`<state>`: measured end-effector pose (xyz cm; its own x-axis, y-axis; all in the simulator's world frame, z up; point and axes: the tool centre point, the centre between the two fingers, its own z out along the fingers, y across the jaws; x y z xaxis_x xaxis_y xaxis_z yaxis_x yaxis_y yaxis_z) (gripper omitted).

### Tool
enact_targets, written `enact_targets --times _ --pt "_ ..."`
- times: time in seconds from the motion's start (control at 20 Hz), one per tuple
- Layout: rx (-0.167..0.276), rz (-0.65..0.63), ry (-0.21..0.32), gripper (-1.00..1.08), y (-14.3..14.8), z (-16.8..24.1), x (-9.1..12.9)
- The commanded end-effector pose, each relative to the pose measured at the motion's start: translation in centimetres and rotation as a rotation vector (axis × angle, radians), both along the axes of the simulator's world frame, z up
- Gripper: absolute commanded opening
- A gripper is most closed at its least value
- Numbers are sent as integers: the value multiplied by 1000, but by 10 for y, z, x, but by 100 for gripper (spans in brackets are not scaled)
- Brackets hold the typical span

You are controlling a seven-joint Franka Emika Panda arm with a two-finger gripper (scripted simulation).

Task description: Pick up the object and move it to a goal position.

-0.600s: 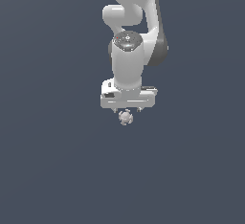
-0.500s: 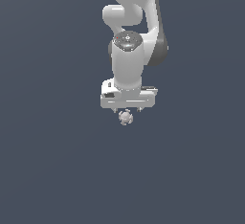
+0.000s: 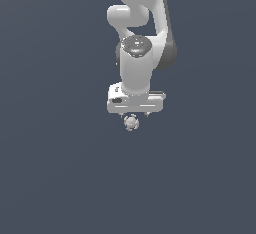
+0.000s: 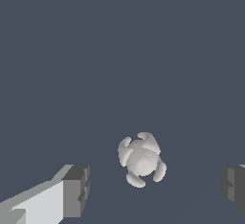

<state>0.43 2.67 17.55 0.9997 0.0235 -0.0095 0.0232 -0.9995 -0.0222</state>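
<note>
The gripper [image 3: 133, 114] points straight down from the white arm [image 3: 142, 23], and the ball [image 3: 131, 122] sits just below its underside in the exterior view, close to the middle of the hand and a touch toward the exterior view's left of that middle; whether the ball touches the hand there cannot be told, as the fingers barely show from that camera; in the wrist view the ball [image 4: 141, 159] lies between the two fingers [image 4: 76, 190], apart from both, with plain gaps on each side, so the jaws stand wide and grip nothing; the ball is pale grey-white, roundish and knobbly, with small lobes sticking out around a smooth centre, and it is far smaller than the span between the fingers; it lies nearer the one finger that shows in full than the other, which is cut off at the picture's edge; the floor [image 3: 55, 178] around the ball is an even dark slate blue.
</note>
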Motion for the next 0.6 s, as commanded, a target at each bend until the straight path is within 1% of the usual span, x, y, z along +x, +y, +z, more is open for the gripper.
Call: enact_targets --times 0.0,0.3,0.55 --pt "0 2 0 100 0 0 0" --pt "-6 48 -2 100 -3 -13 -6" --pt "-12 127 -5 100 -6 -34 -16"
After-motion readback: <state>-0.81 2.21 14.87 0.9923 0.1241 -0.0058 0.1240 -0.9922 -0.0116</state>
